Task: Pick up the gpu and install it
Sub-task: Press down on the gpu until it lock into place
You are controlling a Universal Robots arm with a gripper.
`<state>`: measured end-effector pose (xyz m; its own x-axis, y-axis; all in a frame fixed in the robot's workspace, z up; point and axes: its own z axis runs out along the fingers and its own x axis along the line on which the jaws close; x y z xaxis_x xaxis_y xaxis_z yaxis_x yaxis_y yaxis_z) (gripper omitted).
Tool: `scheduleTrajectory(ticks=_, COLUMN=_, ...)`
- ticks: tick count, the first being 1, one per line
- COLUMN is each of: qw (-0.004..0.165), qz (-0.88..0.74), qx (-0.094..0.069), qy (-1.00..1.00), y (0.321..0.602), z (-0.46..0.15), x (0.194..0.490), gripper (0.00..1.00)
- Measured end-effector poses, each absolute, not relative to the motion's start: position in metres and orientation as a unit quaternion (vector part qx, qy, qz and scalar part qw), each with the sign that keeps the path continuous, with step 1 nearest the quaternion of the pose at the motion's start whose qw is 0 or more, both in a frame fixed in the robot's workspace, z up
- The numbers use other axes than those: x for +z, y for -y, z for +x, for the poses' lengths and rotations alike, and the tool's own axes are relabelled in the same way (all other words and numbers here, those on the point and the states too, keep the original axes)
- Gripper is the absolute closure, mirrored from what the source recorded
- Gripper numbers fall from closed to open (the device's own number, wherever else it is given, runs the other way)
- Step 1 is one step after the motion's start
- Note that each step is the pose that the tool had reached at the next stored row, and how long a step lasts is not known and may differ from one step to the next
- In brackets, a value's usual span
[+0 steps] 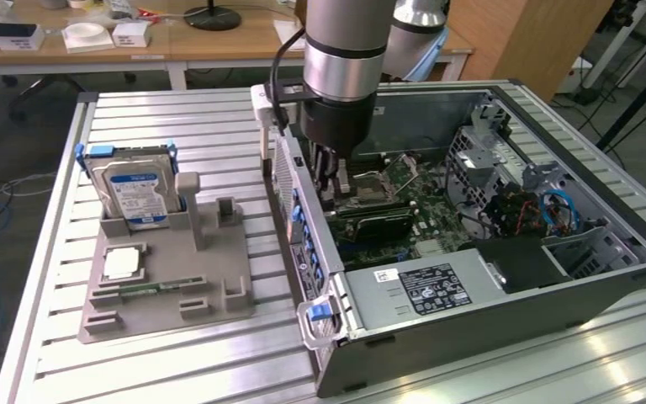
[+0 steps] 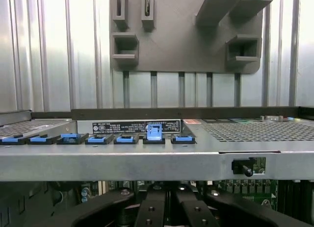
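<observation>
the gripper (image 1: 340, 179) is lowered inside the open computer case (image 1: 592, 286), its fingertips hidden behind the case's near wall and the arm's own body; in the wrist view the dark fingers (image 2: 152, 210) are drawn together, clenched, but cut off by the frame edge, so what they pinch cannot be confirmed there. the gpu (image 1: 368, 220) appears as a dark flat card on the motherboard (image 1: 436, 223) at about 5 o'clock from the fingers in the exterior view, just beside or touching them; its bracket end is hard to make out. the case rear rail with its row of blue slot clips (image 2: 98, 138) crosses the wrist view and crowds the fingers. drive cages (image 1: 486, 151) at 3 o'clock narrow the room. well apart at 9 o'clock, the grey holder tray (image 1: 166, 286) carries the hard drive (image 1: 135, 192) upright.
</observation>
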<state>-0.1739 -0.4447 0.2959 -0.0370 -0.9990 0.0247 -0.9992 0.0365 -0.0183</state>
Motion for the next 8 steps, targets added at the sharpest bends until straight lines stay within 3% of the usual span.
scheduleTrajectory(ticks=4, qw=0.001, qz=0.694, qx=0.015, qy=0.72, y=0.4444, z=-0.1736, x=0.2984, gripper=0.89)
scheduleTrajectory(ticks=8, qw=-0.016, qz=0.694, qx=0.011, qy=0.72, y=0.4442, z=-0.1737, x=0.2986, gripper=0.89)
